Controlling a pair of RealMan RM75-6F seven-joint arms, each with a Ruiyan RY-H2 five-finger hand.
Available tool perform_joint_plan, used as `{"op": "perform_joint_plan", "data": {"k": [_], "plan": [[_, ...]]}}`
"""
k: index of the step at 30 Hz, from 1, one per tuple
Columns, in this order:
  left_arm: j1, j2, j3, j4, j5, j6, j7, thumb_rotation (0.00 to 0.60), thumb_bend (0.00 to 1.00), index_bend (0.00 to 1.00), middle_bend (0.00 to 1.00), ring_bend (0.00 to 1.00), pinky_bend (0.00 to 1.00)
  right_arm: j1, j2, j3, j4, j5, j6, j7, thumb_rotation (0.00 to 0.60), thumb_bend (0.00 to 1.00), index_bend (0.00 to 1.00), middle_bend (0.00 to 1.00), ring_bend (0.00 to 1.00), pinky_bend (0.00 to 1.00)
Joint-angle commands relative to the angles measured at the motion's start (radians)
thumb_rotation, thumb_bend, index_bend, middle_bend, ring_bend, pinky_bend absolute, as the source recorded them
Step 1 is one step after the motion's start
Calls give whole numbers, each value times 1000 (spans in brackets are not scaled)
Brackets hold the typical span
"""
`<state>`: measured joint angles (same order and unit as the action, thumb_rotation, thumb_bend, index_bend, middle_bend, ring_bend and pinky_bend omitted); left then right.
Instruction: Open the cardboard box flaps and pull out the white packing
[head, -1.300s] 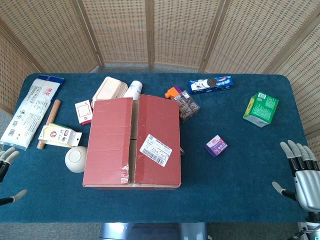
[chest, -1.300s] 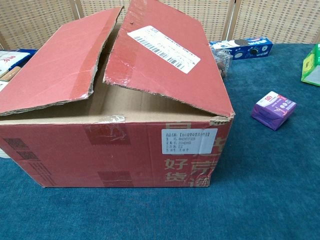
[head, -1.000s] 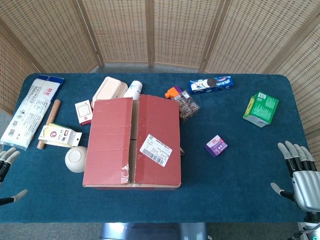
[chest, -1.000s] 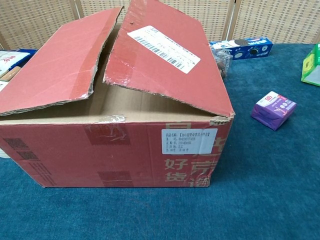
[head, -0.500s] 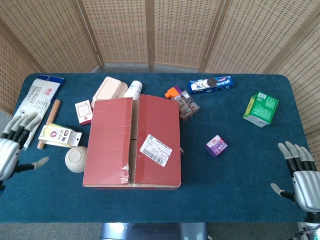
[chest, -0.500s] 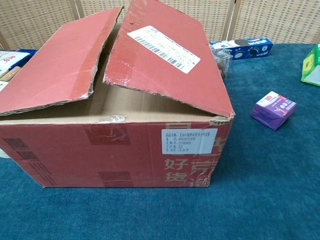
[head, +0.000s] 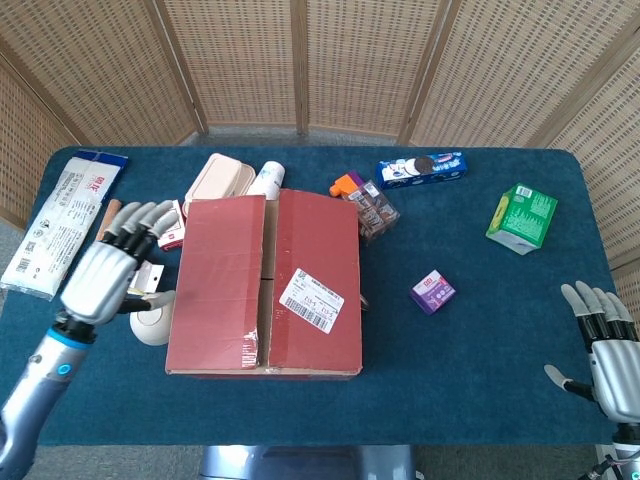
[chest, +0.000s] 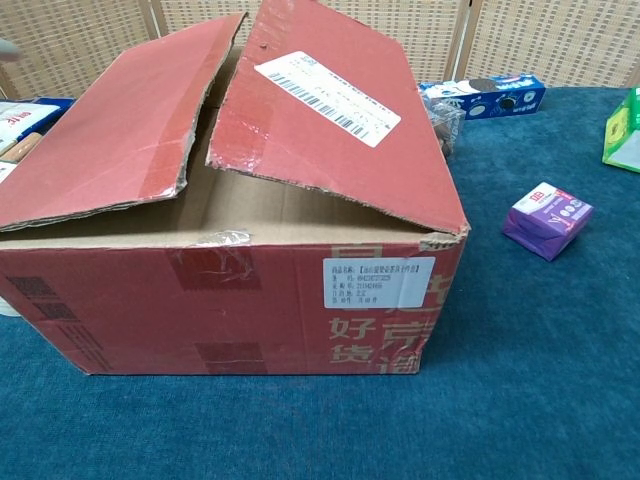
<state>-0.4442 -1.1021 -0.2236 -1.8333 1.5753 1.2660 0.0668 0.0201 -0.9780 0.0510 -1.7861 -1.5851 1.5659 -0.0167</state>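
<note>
A red cardboard box (head: 265, 285) (chest: 240, 290) sits left of the table's middle. Its two top flaps (chest: 320, 110) are lowered but slightly ajar, with a gap between them at the near edge. A white shipping label (head: 311, 297) is stuck on the right flap. No white packing shows. My left hand (head: 110, 270) hovers just left of the box with fingers spread, holding nothing. Only a fingertip blur at the top left edge of the chest view shows it there. My right hand (head: 605, 350) stays open at the table's right edge, far from the box.
A white round object (head: 150, 318) lies by the box's left side under my left hand. Packets and cartons crowd the left and back: a long white bag (head: 60, 220), a beige container (head: 218, 180), a cookie box (head: 421, 168). A purple box (head: 432, 292) and a green carton (head: 521, 217) lie to the right.
My left hand has risen from the table's left edge and moved right, up to the box's left side. The right hand and the box have stayed put.
</note>
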Motion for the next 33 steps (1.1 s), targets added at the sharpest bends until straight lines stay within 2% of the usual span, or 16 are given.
{"op": "perform_joint_plan", "data": {"k": [1,3,5,10,24,33], "plan": [[-54,-39,-10,-11,-11,-55,62,600,183,0,0,0,0,0,1,0,-2,-1,0,4,600,0,0,0,0,0],[-77,-55,-16,-11,-20,-77,95,600,183,0,0,0,0,0,3,0,-2,0,0,8,600,0,0,0,0,0],[-139,-99,-41,-8,-30,-127,164,600,183,0,0,0,0,0,3,3,-1,5,1,12,600,0,0,0,0,0],[-204,-178,-63,12,-86,-162,264,600,183,0,0,0,0,-1,4,6,1,7,6,20,600,0,0,0,0,0],[-277,-321,-71,83,-134,-142,352,600,183,0,0,0,0,8,1,6,8,11,-11,22,600,0,0,0,0,0],[-329,-369,-117,87,-165,-128,385,600,184,0,0,0,0,8,2,5,4,17,-15,19,600,0,0,0,0,0]]}}
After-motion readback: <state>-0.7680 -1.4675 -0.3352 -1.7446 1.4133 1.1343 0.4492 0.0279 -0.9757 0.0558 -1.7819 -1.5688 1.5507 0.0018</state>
